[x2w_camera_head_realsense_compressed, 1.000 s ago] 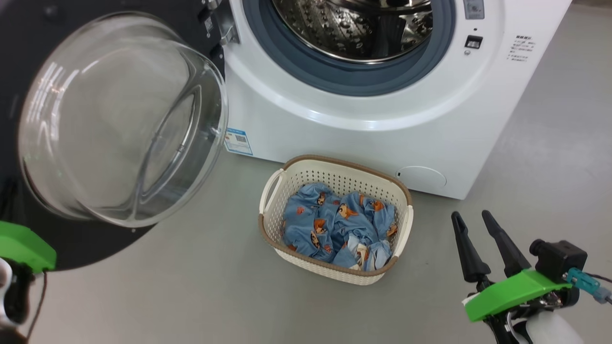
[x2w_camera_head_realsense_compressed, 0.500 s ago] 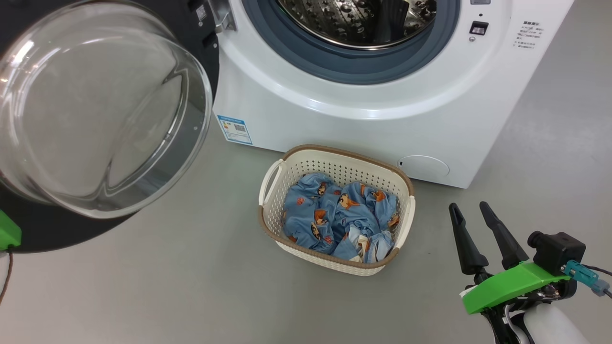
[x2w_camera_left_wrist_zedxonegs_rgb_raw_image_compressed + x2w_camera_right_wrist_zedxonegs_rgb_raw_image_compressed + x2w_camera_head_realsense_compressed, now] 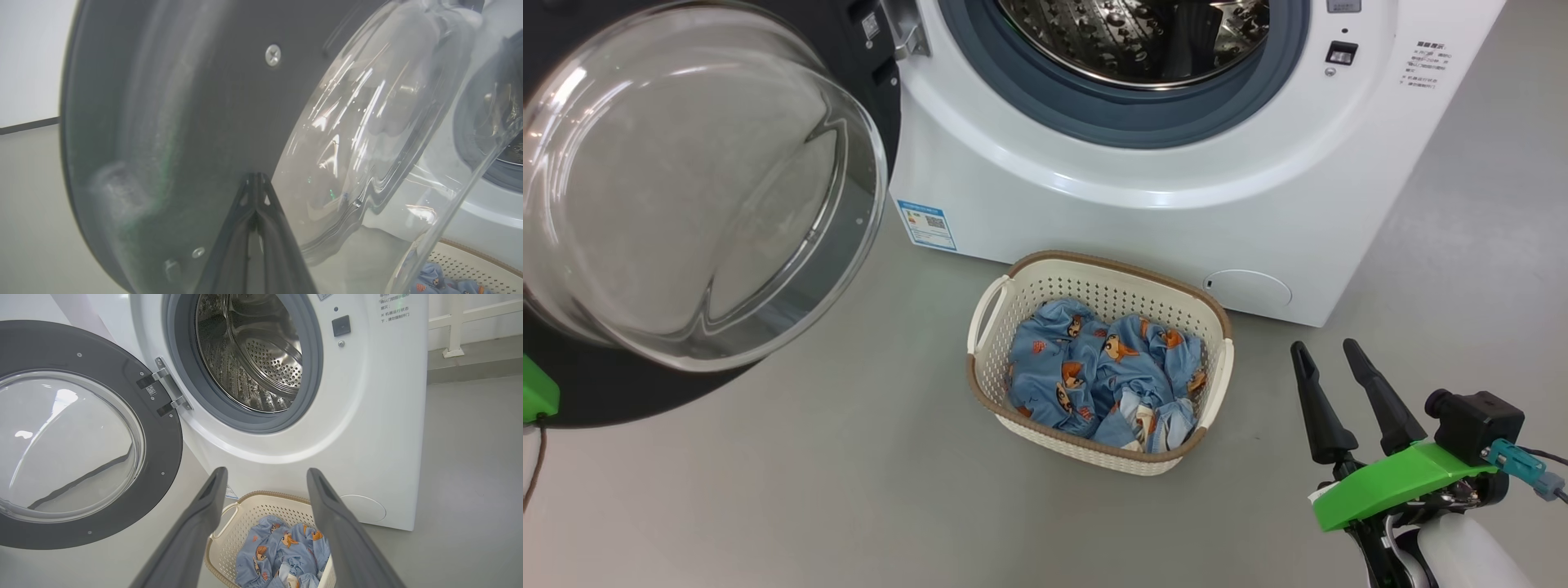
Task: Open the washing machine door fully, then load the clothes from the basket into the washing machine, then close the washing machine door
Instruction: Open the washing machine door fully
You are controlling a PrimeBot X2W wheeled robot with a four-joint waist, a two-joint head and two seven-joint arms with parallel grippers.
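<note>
A: Floor?
B: Smooth grey, matte, evenly lit, faint shadows.
A: Walls?
B: Pale wall in left wrist view, dark skirting strip along its foot. Right wrist view: white railing post standing on a raised grey ledge.

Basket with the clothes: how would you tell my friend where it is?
Find the big white washing machine with its round door swung open. On the floor just in front sits the basket: cream, holey, brown-rimmed, holding blue cartoon-print clothes.
</note>
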